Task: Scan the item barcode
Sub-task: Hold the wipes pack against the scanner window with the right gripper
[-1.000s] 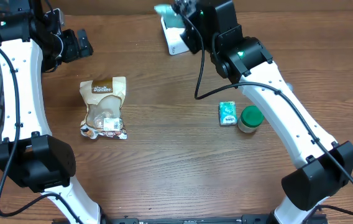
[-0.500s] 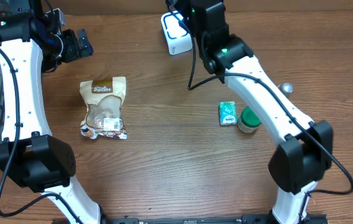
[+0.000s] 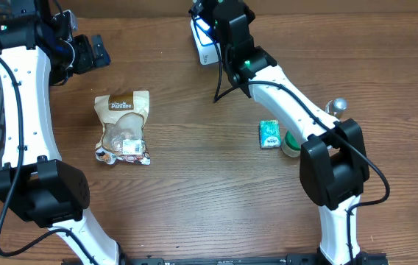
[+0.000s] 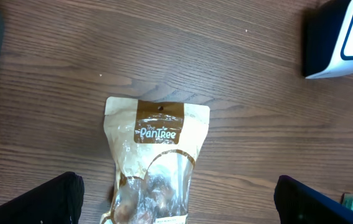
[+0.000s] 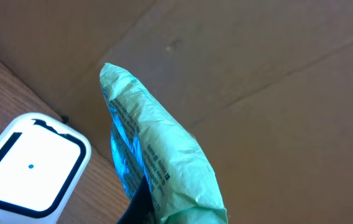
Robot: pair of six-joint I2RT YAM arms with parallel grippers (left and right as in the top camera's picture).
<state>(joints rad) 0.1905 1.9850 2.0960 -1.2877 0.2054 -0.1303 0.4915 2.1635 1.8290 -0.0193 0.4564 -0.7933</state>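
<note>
The right claw (image 3: 207, 16) is up at the far edge of the desk (image 3: 194, 191), clamped tight on a green packet (image 5: 158, 168). From its wrist camera, the packet rises out of the claw's dark fingertip at the bottom of the view. It is crinkled and folded along its length, with small print running down one face (too fine to read). The packet is held in the air and leans up towards the brown cardboard wall (image 5: 270, 74) behind the desk. Its tip is well above the white scanner (image 5: 30, 168). The scanner sits just beside and below the packet, on the wood at the foot of the wall, its pale window facing up.

The left claw (image 4: 176, 202) hangs over the far-left part of the desk with its fingers spread wide apart and nothing between them. Directly beneath it lies a tan snack bag (image 4: 158, 155), flat on the wood. Off to the right, well away from the scanner, a small green pack (image 3: 269, 135) lies next to a jar (image 3: 292, 142) that the right arm partly covers.
</note>
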